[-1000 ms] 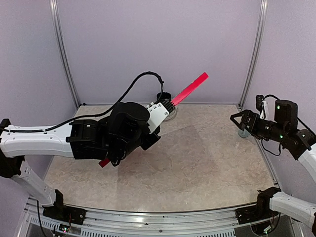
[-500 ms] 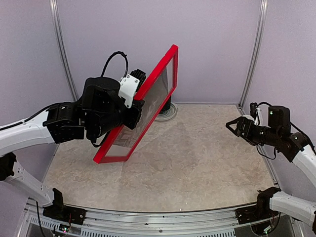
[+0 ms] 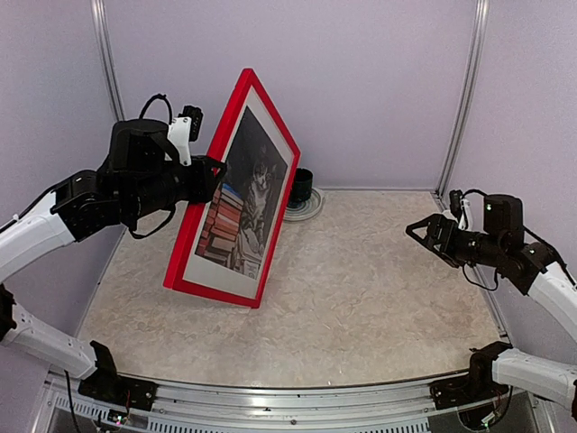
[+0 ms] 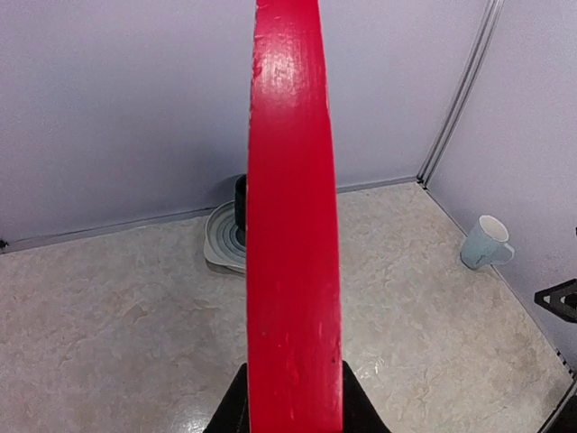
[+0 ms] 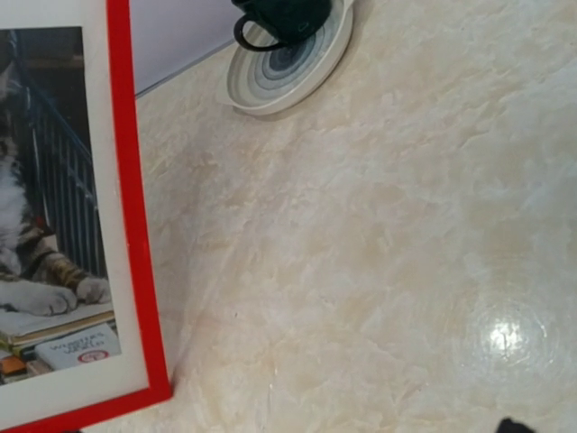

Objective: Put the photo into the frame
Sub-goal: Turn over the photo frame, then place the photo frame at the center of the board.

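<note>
The red frame (image 3: 187,236) stands nearly upright left of the table's centre, front turned to the right, and its lower edge is clear of the table. Inside it, behind a white mat, sits the photo (image 3: 243,209) of a tabby cat with stacked books. My left gripper (image 3: 209,171) is shut on the frame's left side edge; in the left wrist view the red edge (image 4: 290,225) rises between the black fingers (image 4: 233,413). The right wrist view shows the frame's lower corner (image 5: 135,271) and part of the photo (image 5: 45,180). My right gripper (image 3: 416,230) hangs open at the far right, holding nothing.
A dark mug (image 3: 302,187) stands on a striped plate (image 3: 313,210) at the back wall behind the frame, and both show in the right wrist view as mug (image 5: 279,13) and plate (image 5: 288,63). A pale mug (image 4: 485,242) stands by the right wall.
My left arm has swung the frame from edge-on up to upright, and its front with the photo now faces the camera. The right gripper has drifted slightly left and stays open.
</note>
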### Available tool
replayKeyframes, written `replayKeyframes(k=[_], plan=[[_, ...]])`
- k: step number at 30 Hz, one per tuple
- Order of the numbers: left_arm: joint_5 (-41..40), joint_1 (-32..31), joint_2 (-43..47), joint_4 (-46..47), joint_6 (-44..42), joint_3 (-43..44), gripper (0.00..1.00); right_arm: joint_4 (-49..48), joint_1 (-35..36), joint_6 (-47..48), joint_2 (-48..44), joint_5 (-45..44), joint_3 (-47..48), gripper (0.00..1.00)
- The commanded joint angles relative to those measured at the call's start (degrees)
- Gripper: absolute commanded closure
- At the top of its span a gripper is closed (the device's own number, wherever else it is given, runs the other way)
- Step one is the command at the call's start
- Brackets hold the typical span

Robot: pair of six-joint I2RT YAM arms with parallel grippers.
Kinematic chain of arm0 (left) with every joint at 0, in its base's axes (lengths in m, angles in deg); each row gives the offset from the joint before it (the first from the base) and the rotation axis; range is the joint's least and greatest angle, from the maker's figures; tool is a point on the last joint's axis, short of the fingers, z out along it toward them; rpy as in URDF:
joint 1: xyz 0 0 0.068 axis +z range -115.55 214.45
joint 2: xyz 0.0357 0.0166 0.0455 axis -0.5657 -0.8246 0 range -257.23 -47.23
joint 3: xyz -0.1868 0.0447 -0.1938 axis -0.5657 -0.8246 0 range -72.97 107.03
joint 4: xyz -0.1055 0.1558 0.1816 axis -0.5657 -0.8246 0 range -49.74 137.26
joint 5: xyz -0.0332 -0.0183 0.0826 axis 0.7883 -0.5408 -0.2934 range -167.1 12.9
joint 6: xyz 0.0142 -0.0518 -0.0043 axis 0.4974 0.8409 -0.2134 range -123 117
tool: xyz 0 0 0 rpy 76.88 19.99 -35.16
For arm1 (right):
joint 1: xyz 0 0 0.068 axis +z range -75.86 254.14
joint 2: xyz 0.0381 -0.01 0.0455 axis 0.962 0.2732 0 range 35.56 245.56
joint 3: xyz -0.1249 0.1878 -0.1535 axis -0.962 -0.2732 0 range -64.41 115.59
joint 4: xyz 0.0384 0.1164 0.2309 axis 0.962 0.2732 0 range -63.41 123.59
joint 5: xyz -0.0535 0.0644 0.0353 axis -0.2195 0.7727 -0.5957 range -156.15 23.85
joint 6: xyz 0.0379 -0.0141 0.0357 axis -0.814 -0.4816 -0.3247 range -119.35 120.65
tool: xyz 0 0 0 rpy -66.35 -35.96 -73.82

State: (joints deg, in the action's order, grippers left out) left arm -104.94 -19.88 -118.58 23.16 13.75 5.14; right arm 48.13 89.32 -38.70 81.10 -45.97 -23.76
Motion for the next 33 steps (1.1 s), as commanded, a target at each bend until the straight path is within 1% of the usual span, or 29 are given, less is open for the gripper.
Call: replayKeyframes(k=[1, 5, 10, 19, 23, 33], plan=[[6.91, 5.08, 5.39, 9.57, 8.35, -1.03, 1.00, -2.03, -0.59, -0.89, 0.51, 1.54, -1.21, 0.01], [11.54, 9.41, 6.94, 9.65, 12.78, -3.19, 1.00, -2.59, -0.59, -1.17, 1.04, 1.99, -1.62, 0.01], [20.56, 15.89, 8.13, 11.33, 18.55, -7.61, 1.00, -3.67, -0.59, -1.81, 1.94, 3.15, -2.28, 0.01], [28.23, 21.76, 11.01, 14.88, 25.04, -15.99, 1.00, -4.98, -0.59, -2.44, 2.92, 4.23, -3.32, 0.01], [31.58, 23.09, 11.57, 16.51, 27.11, -20.17, 1.00, -5.78, -0.59, -2.73, 3.19, 5.01, -4.17, 0.01], [33.41, 23.90, 13.97, 19.66, 30.72, -28.15, 1.00, -6.34, -0.59, -2.91, 3.33, 5.52, -5.61, 0.01]])
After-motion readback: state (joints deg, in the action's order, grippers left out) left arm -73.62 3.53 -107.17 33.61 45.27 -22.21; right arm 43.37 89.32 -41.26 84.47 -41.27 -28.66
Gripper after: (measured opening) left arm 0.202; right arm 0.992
